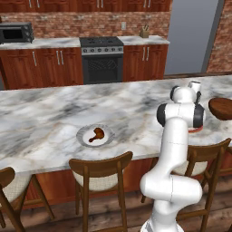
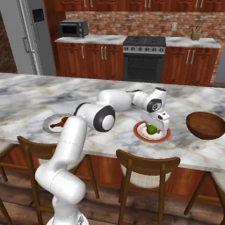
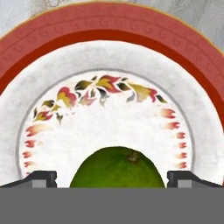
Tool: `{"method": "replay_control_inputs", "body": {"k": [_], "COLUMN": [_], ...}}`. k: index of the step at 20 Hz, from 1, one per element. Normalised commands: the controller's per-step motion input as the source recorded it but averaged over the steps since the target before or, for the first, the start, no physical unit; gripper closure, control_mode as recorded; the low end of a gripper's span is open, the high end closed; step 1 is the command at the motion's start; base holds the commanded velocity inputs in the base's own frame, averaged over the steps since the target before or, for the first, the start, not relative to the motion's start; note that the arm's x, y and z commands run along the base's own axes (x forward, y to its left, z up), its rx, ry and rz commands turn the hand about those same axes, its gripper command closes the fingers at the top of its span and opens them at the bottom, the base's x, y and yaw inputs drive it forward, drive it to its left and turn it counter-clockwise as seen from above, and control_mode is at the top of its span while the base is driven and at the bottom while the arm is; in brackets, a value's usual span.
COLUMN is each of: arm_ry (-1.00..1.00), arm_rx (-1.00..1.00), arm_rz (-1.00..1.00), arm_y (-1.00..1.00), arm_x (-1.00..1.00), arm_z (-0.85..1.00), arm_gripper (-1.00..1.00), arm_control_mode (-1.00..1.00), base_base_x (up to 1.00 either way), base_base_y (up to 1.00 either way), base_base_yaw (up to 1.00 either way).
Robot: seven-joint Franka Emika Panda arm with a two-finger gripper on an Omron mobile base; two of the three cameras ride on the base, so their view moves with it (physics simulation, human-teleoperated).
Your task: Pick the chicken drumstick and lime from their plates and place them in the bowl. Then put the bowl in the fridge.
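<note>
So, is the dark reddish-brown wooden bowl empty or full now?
Empty: the dark reddish-brown wooden bowl shows only its bare inside; the small green lime is on its plate.

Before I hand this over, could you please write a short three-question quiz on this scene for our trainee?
1. True or false: the gripper is shut on the lime.
2. Which plate holds the chicken drumstick: A) orange-red rim, B) grey patterned rim?
3. What lies on the orange-red plate?

Key:
1. False; open, fingers either side of the lime.
2. B.
3. The lime; the bowl holds neither yet.
</note>
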Motion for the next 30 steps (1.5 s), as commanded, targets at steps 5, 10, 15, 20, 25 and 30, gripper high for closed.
{"method": "replay_control_inputs", "body": {"k": [5, 10, 15, 20, 25, 30], "arm_ry": [-0.06, -0.01, 0.0, 0.0, -0.06, -0.08], "arm_rx": [0.0, 0.0, 0.0, 0.0, 0.0, 0.0], "arm_rz": [0.0, 0.0, 0.0, 0.0, 0.0, 0.04], "arm_y": [0.07, 0.02, 0.03, 0.1, 0.12, 0.03], "arm_x": [-0.11, -0.2, -0.27, -0.12, 0.18, 0.18], "arm_z": [0.04, 0.04, 0.0, 0.0, -0.03, -0.09], "arm_gripper": [-1.0, -1.0, -1.0, -1.0, -1.0, -1.0], "arm_control_mode": [-1.0, -1.0, -1.0, -1.0, -1.0, -1.0], "base_base_x": [0.0, 0.0, 0.0, 0.0, 0.0, 0.0], "base_base_y": [0.0, 0.0, 0.0, 0.0, 0.0, 0.0], "base_base_yaw": [0.0, 0.0, 0.0, 0.0, 0.0, 0.0]}}
